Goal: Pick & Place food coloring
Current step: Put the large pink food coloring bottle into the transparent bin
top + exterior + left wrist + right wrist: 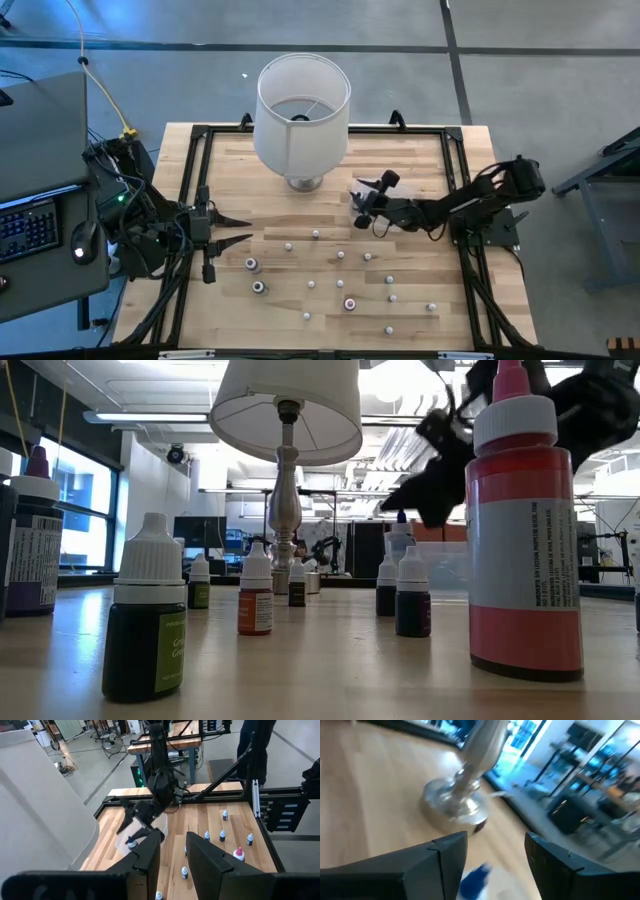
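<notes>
Right gripper [495, 855], jaws apart with a blue-capped bottle [474, 880] between them, hovers beside the lamp base [452, 805]; remaining food coloring [340, 285] stands upright across the worktop [420, 170], nearer this arm than the half-open, empty left gripper [235, 228].

Lamp: white lampshade [303, 108] on silver stem, round metal base [451, 806], far middle of worktop.
Worktop: light wood planks [420, 170], black frame rail round edges.
Left side: grey desk with keyboard [28, 230] and mouse [80, 242].
Background: person's legs [252, 742], possibly standing by another bench.
</notes>
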Motion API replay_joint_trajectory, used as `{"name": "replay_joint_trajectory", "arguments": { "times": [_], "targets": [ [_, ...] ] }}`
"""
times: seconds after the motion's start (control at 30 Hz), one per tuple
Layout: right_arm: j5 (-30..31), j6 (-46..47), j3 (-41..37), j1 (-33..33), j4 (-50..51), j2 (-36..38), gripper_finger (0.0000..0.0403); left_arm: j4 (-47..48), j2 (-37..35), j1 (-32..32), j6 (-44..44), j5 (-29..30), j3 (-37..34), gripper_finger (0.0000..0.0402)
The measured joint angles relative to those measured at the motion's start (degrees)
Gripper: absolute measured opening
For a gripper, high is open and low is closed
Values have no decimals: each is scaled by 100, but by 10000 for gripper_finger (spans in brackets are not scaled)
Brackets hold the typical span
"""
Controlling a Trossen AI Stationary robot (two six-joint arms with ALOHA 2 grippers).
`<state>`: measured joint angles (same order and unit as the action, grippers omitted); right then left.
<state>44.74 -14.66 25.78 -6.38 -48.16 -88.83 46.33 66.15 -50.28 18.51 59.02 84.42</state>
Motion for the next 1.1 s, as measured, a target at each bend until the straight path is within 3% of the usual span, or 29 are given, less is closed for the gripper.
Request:
{"name": "replay_joint_trajectory", "arguments": {
  "times": [0.1, 0.17, 0.27, 0.37, 0.5, 0.6, 0.73, 0.93, 1.1],
  "targets": [
    [-76, -225, 64, -290, 29, 461, 192, 12, 0, 0, 1, -27, 0, 92],
    [-462, -231, 129, -530, 147, 823, 193, 71, 0, 0, -34, -174, 0, 92],
    [-2014, -177, 320, -792, 536, 1107, 193, 519, 2, -1, -132, -361, 2, 92],
    [-2962, 348, 674, -954, 617, 887, 193, 1507, 2, -137, 173, -540, -5, 92],
    [-3280, 835, 1301, -1028, 1366, 324, 193, 2569, -5, -433, 1007, -595, -436, 92],
    [-3718, 964, 1710, -1044, 1966, -96, 193, 2353, 4, -506, 1584, -569, -1124, 92],
    [-4062, 966, 2165, -1241, 2077, -318, 193, 1341, 2, -496, 1773, -564, -2144, 92],
    [-4409, 1266, 2490, -1617, 2291, -256, 193, 705, -7, -485, 1323, -816, -3048, 92],
    [-4920, 1782, 2513, -1907, 2357, -269, 193, -98, -4, -485, 864, -879, -3364, 92]
  ]
}}
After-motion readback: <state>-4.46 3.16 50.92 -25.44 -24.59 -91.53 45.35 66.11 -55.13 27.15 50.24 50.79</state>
